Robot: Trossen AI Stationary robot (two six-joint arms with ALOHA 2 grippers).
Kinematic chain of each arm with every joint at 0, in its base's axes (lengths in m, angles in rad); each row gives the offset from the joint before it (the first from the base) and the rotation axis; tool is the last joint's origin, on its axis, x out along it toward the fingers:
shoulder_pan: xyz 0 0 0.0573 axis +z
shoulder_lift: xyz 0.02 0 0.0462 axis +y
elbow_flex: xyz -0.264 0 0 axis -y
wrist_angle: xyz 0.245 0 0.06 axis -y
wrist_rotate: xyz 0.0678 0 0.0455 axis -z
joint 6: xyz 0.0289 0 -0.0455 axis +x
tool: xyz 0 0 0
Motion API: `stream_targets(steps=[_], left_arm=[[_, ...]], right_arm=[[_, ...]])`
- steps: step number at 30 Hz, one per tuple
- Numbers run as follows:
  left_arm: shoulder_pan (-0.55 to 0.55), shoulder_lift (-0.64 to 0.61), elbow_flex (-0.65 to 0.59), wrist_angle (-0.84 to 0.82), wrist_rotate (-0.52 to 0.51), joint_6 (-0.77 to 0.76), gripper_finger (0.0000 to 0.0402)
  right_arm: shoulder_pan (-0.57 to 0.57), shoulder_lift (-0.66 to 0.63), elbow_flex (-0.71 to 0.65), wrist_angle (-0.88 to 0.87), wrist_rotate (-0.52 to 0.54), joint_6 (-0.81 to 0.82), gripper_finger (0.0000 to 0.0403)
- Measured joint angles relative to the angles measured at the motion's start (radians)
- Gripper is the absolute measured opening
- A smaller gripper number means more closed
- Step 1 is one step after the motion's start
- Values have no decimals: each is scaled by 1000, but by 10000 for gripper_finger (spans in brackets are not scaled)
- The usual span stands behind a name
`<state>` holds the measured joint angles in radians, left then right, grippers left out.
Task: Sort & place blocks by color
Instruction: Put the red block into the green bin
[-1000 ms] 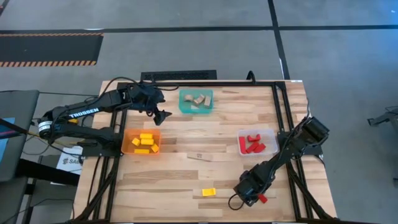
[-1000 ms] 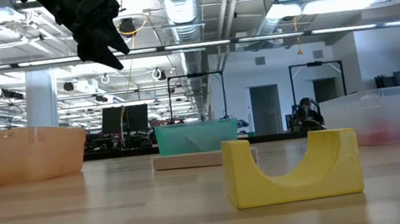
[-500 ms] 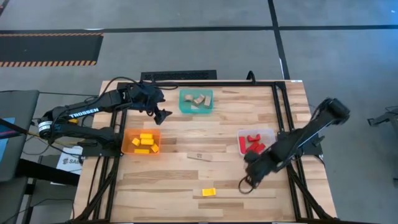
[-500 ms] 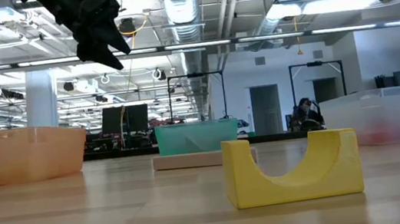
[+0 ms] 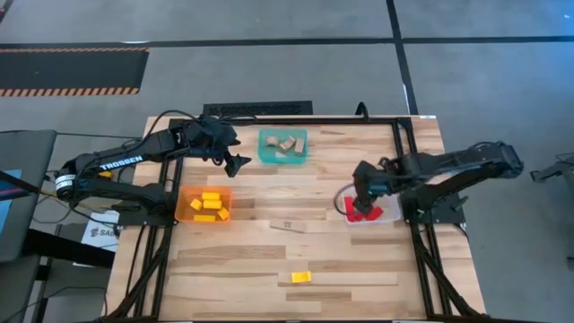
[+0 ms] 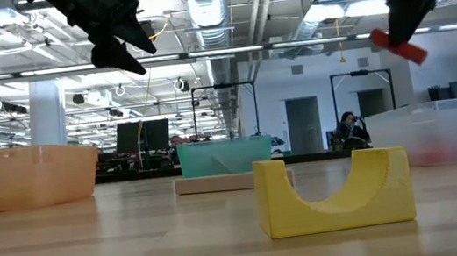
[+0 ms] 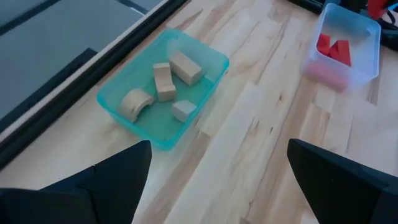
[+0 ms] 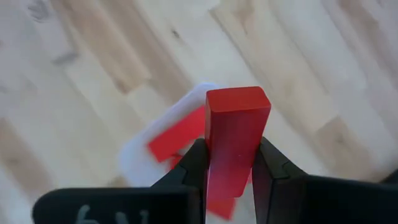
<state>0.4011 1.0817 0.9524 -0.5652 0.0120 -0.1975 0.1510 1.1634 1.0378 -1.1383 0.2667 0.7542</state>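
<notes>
Right pincer [image 8: 227,163] moved from worktop's 5 o'clock corner to above clear bin [image 5: 386,215] at 3 o'clock, pinching red bar [image 8: 234,134]; bar's lower end hidden between fingers. Left pincer [image 7: 214,168] spread, near teal bin [image 7: 124,112]. Yellow arch [image 6: 332,191] on worktop [image 5: 269,269], 6 o'clock.

The right end effector [image 5: 363,199] covers part of the clear bin [image 5: 391,194] from above. The red block [image 8: 236,134] hides its lower end between the fingers [image 8: 277,174].

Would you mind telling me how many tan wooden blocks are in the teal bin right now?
4, all inside the teal bin: an arch, a bar, a longer bar and a small cube. None looks hidden.
</notes>
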Motion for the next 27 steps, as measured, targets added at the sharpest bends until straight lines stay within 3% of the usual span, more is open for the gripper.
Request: stream_targets(steps=[5, 10, 17, 22, 27], left_arm=[[-1, 0, 0, -31, 11, -50, 364], [-11, 0, 0, -85, 7, -78, 364], [-35, 0, 0, -97, 0, -96, 364], [-35, 0, 0, -94, -5, -101, 364], [-35, 0, 0, -52, 46, -78, 364]], right_arm=[[-115, 78, 0, -41, -54, -205, 72], [-108, 183, -2, -95, -80, -406, 72], [-101, 245, -108, -9, -171, -556, 74], [-101, 211, -169, 23, -225, -581, 105], [-101, 190, -198, 23, -225, -579, 163]])
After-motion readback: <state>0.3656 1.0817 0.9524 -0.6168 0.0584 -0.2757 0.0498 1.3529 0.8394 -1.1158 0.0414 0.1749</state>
